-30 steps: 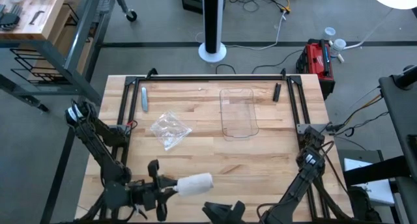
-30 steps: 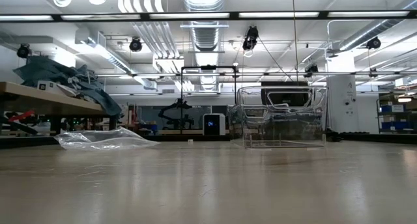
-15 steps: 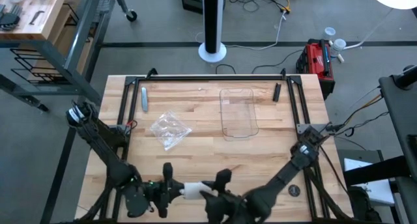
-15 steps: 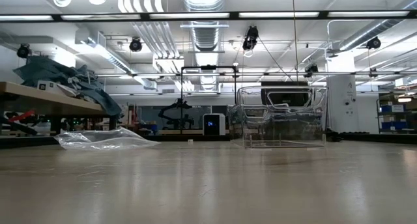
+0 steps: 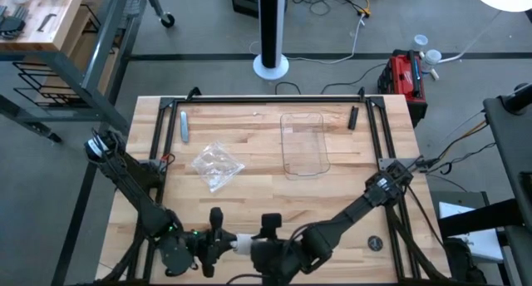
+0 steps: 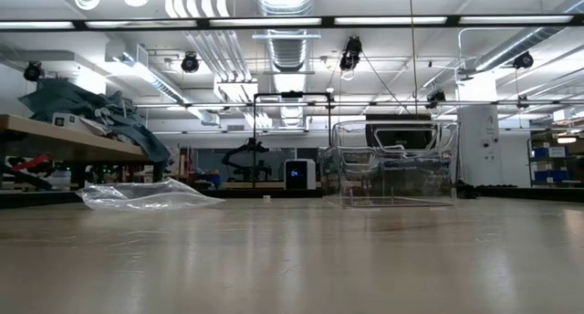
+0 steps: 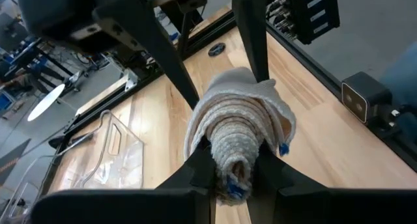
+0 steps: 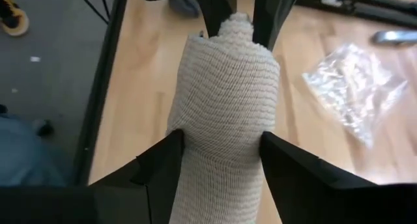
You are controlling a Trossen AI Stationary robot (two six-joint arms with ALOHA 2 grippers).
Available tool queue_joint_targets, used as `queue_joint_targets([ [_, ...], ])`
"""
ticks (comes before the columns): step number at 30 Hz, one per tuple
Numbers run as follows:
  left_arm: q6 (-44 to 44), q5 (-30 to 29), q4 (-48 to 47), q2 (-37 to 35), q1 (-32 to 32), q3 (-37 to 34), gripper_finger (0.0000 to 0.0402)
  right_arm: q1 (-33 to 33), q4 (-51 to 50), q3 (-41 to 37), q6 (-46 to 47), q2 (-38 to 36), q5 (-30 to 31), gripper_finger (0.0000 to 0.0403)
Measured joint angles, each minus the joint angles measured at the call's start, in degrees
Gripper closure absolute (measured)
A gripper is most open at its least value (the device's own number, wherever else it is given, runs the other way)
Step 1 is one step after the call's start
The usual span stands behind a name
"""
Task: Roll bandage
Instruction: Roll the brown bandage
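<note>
text: none legible | labels: none readable on the rolled whitish gauze bandage [image 8: 225, 100], the clear rectangular plastic tray [image 5: 304, 145] or the crinkled clear plastic wrapper [image 5: 217, 165] | distant lit screen [image 6: 295, 173]: marks too small to read

Bandage [image 5: 241, 241] between both claws at near edge, wrapper [image 5: 216, 166] left of tray [image 5: 304, 145]

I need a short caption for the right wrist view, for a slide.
Both grippers clamp the rolled white-grey gauze bandage end to end, right gripper nearest, left gripper opposite.
</note>
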Motion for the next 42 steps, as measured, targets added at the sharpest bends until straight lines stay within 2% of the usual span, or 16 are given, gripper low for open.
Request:
queue_joint_targets([
  [10,-0.17,-0.62,0.22,0.02,-0.01,0.00,0.0364,-3.34,-0.63,0.19,2.55,-1.28,-9.81,0.0156],
  [16,-0.41,-1.99,0.61,-0.04,0.12,0.09,0.0364,-4.76,-4.04,1.33,2.70,-4.48,-13.02,0.0158],
  [21,-0.04,-3.15,1.02,-0.04,0.10,0.09,0.0364,-5.06,-4.16,1.26,3.44,-5.05,-19.05,0.0157],
  [27,1.57,-2.65,2.55,-0.04,0.08,0.09,0.0364,-5.98,-3.61,-1.37,3.04,-5.11,-19.85,0.0149],
  [32,1.63,-1.89,3.01,-0.04,-0.05,0.09,0.0364,-6.78,2.06,-4.06,2.64,-5.11,-23.58,0.0152],
  [42,2.55,-2.38,4.99,-0.04,0.02,0.09,0.0364,-8.02,6.13,-6.25,1.14,-5.11,-25.72,0.0154],
])
